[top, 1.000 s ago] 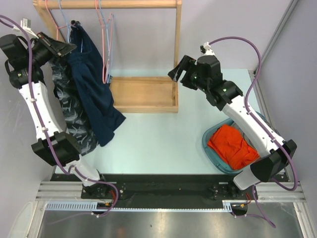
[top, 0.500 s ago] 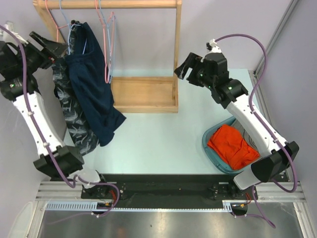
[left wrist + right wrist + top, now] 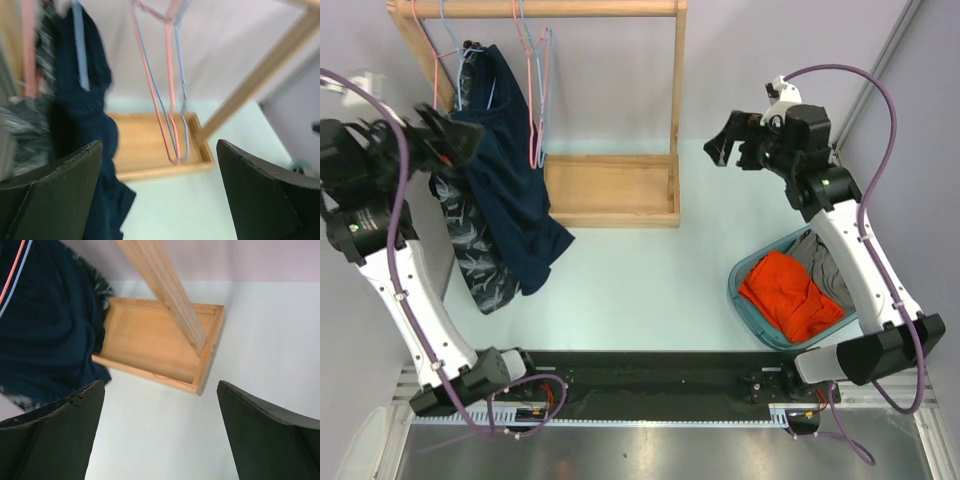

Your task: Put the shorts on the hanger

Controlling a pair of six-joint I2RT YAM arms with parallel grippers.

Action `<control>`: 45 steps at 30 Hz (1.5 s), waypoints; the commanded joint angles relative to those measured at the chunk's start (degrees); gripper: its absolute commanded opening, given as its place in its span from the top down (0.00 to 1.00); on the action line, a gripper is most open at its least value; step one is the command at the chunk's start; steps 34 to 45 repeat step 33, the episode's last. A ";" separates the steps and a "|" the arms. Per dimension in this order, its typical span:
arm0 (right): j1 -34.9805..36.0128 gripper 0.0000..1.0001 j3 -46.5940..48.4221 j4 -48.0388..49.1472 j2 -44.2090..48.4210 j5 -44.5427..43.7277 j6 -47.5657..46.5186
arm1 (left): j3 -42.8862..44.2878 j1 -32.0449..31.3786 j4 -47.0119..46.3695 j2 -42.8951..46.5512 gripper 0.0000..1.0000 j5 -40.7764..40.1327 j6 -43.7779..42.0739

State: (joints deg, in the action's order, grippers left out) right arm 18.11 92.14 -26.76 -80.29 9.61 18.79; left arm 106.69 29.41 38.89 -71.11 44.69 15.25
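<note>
Navy shorts (image 3: 510,190) hang on the blue hanger (image 3: 80,55) from the wooden rack (image 3: 675,100), just ahead of the left gripper (image 3: 460,142). Motion blur hides whether they touch. That arm stands tall from its base, wrist bent toward the rack, jaws gaping wide and empty. The right arm reaches up and forward. Its gripper (image 3: 732,150) hangs beside the rack's right post, fingers spread wide and holding nothing.
</note>
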 commanded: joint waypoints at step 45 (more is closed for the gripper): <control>-6.77 0.00 -27.71 -23.07 31.95 9.03 -30.04 | -46.14 -41.10 13.40 24.44 0.00 -27.64 -31.50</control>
